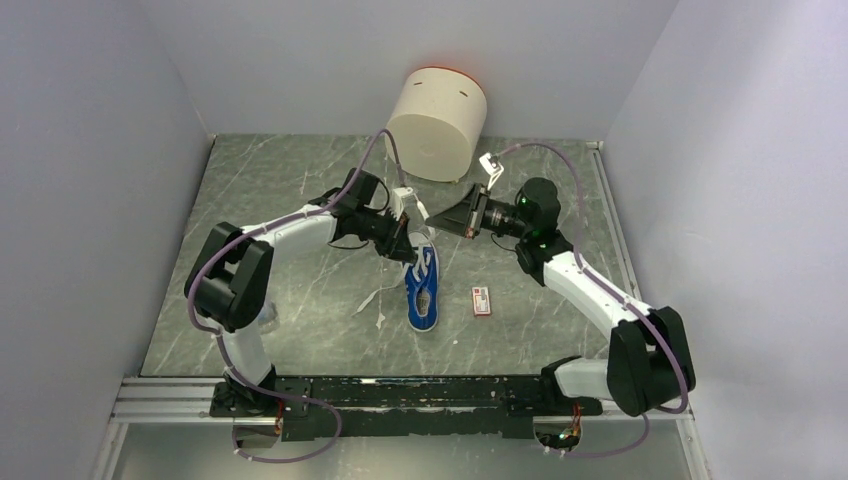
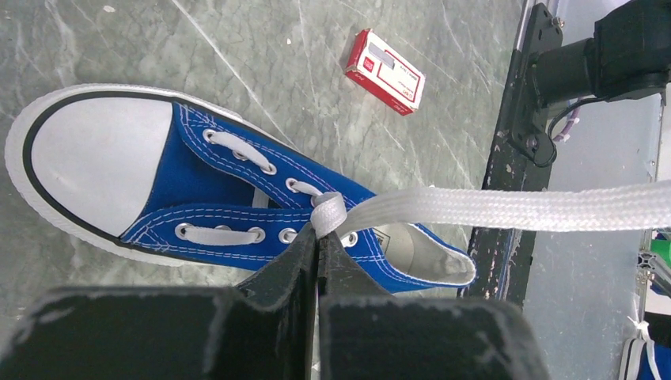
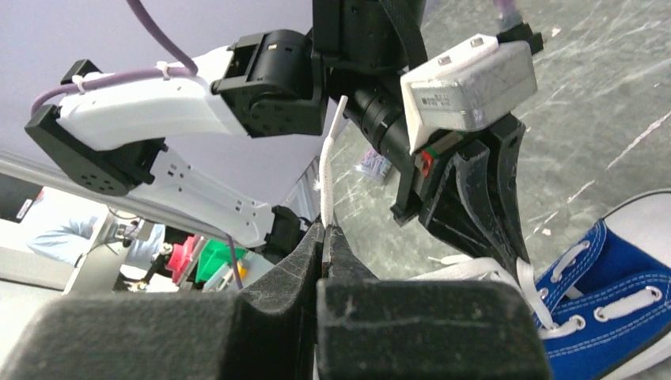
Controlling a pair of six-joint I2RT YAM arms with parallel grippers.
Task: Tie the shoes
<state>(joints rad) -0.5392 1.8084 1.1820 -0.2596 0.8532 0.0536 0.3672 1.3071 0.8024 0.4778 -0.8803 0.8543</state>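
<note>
The blue shoe [image 1: 423,287] lies on the marble table with its white toe cap [image 2: 87,154] pointing away from the arms' bases. My left gripper [image 2: 319,235] is shut on a white lace [image 2: 506,207] right at the top eyelets, and that lace runs taut off to the right. My right gripper [image 3: 324,228] is shut on a lace [image 3: 328,162] that rises straight up from its tips. In the top view the left gripper [image 1: 405,245] sits over the shoe's laces, and the right gripper [image 1: 441,219] is just beyond it. Another lace end [image 1: 376,299] trails on the table left of the shoe.
A small red-and-white packet [image 1: 482,301] lies flat right of the shoe. A large white cylinder [image 1: 437,122] stands at the back wall. Grey walls close the table on both sides. The black mounting rail [image 1: 400,392] runs along the near edge.
</note>
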